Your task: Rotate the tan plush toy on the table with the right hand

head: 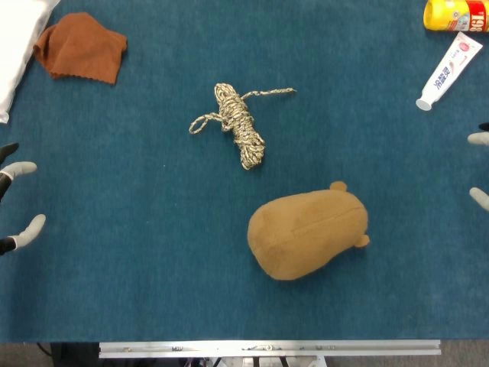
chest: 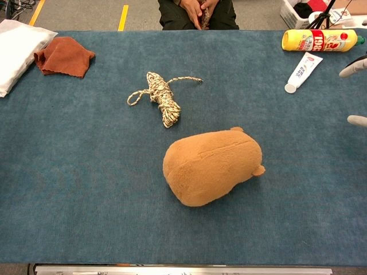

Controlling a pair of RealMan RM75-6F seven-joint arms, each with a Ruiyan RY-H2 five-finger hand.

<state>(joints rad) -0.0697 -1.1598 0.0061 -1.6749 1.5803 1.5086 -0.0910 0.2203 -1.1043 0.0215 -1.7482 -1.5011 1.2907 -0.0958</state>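
1. The tan plush toy (head: 309,235) is seen lying on the blue table mat (head: 137,260), slightly right of centre and towards the near edge.
2. Its long axis is set at a slant: the broad rounded end is turned to the near left, while the end with the small ears is turned to the far right.
3. Only fingertips of the right hand (head: 479,168) are shown at the right border, apart from one another and holding nothing. The toy lies to their left and somewhat nearer the robot, well apart from them.
4. Fingertips of the left hand (head: 19,202) are shown at the left border, likewise spread and empty. The toy is judged to be nearer the right hand.
5. Open mat is left all round the toy. The rope bundle (head: 235,122) lies beyond it, near but not touching, and would probably be cleared by a turn made in place.
6. The toothpaste tube (head: 449,70) and yellow bottle (head: 456,14) are kept at the far right corner, well apart.
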